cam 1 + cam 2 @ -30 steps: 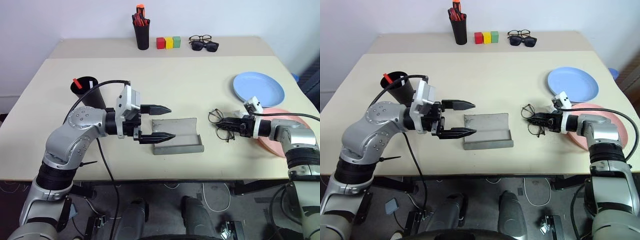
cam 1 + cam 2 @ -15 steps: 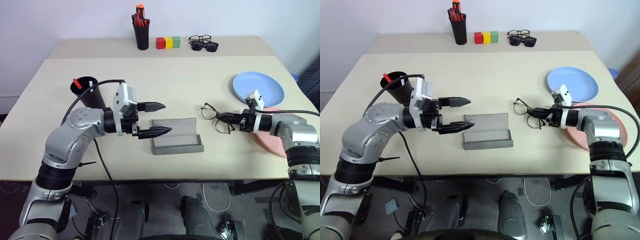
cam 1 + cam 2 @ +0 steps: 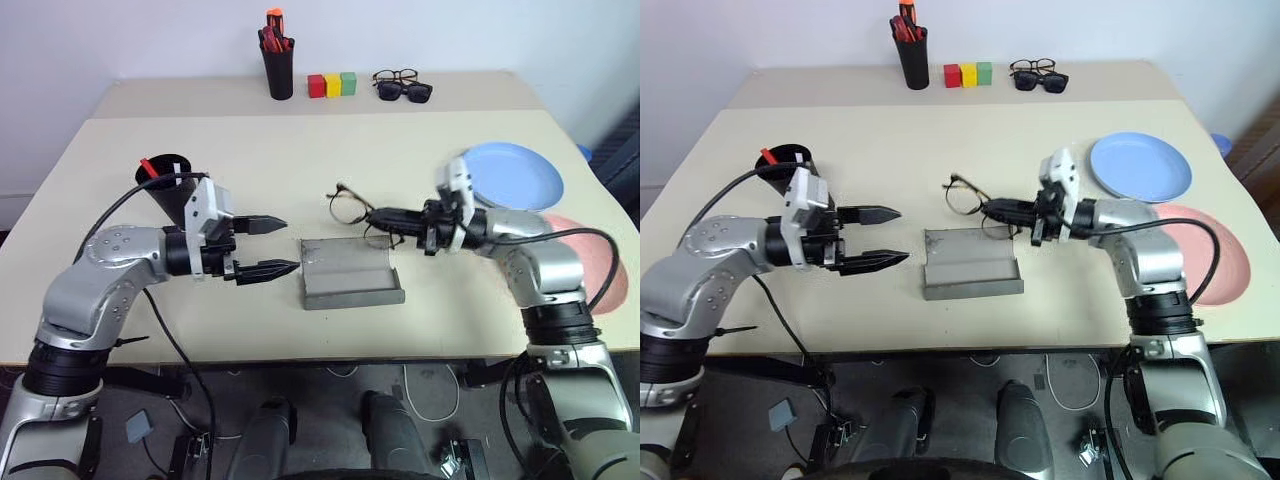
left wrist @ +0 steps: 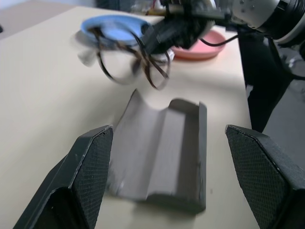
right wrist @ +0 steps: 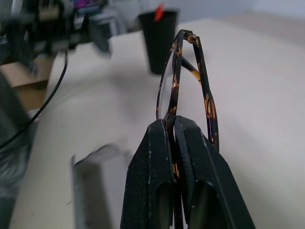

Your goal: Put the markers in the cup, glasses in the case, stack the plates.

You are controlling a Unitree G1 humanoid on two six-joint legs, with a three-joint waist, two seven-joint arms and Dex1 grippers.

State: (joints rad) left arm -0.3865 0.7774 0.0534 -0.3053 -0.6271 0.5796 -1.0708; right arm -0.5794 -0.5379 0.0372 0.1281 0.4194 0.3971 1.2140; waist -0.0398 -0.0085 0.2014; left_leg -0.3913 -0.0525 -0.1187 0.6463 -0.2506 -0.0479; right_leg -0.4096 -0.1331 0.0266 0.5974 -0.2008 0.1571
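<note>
Head views: my right gripper (image 3: 378, 215) is clamping the glasses (image 3: 350, 204) by the frame, holding them in the air just past the far edge of the case (image 3: 352, 273), which is lying open on the table (image 3: 330, 140). My left gripper (image 3: 272, 246) is hanging beside the case's left end, fingers wide apart, holding nothing. The cup (image 3: 166, 183) is standing behind my left arm with a red marker (image 3: 147, 166) sticking out of it. The blue plate (image 3: 516, 175) and pink plate (image 3: 1202, 252) are lying side by side, unstacked, at my right.

Left wrist view: I'm looking between my spread fingers (image 4: 89, 164) at the case, trough facing up. The glasses are hovering over its far end, lenses blurred. To do this well, I'm judging they should come down centred along the trough, arms folded in, not hanging over the rim.

Right wrist view: my fingertips (image 5: 157, 157) are pinching together on the frame at the bridge, one lens standing upright ahead. The grip looks thin, so I'd be lowering slowly, tilting the frame flat before letting go, with the left ready to steady the case.
</note>
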